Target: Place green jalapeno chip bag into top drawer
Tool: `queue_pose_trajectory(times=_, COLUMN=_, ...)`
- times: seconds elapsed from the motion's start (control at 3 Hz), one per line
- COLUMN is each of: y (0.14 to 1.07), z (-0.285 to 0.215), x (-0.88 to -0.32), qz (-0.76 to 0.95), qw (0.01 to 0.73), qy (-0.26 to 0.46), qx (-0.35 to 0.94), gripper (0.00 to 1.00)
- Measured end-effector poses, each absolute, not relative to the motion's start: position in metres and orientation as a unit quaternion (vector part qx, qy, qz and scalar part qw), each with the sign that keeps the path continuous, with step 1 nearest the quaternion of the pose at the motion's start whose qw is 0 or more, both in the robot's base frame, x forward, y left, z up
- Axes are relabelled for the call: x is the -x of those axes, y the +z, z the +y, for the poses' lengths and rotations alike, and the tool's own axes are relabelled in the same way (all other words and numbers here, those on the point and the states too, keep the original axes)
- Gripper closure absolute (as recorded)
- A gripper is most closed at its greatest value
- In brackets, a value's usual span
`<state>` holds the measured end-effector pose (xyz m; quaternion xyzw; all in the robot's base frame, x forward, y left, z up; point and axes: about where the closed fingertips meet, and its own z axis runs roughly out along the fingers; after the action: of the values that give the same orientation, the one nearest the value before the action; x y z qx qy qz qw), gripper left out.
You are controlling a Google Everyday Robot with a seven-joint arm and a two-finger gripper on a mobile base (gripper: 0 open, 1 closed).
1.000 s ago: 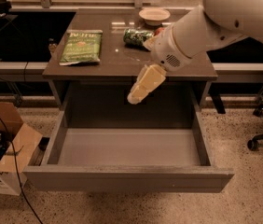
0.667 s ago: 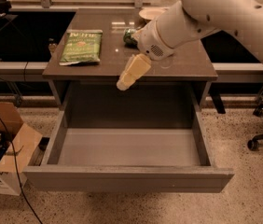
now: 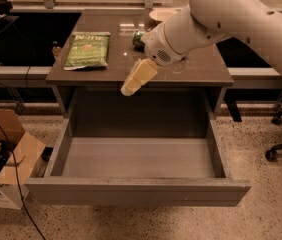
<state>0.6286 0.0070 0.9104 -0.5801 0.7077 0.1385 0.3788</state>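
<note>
Brown surface (image 3: 201, 66) carrying a chip bag (image 3: 87, 50) at left, a green can (image 3: 138, 39) mid-rear and a pale dish (image 3: 161, 15) at back; the claw (image 3: 135, 79) hangs over its front edge.

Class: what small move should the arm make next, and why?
Probably shift the end effector, now at the front edge of the cabinet top, left and back above the chip bag. The bag lies ungrasped there, and the drawer already stands open.

Gripper (image 3: 130, 87) hangs at tabletop's (image 3: 115, 66) front edge, bare surface between it and chip bag (image 3: 87, 49).
</note>
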Motion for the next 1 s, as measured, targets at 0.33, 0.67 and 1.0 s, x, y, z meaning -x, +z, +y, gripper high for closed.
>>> queue_pose_trajectory(times=0.33, y=0.906, z=0.028, x=-0.65, qz=0.697, qw=0.394, qy=0.141, qx=0.582, gripper=0.0)
queue_pose_trajectory(times=0.67, y=0.898, z=0.051, x=-0.671, qz=0.687, qw=0.403, qy=0.154, qx=0.585, gripper=0.0)
queue_pose_trajectory(times=1.0, y=0.888, z=0.074, x=-0.69, qz=0.679, qw=0.408, qy=0.169, qx=0.587, gripper=0.0)
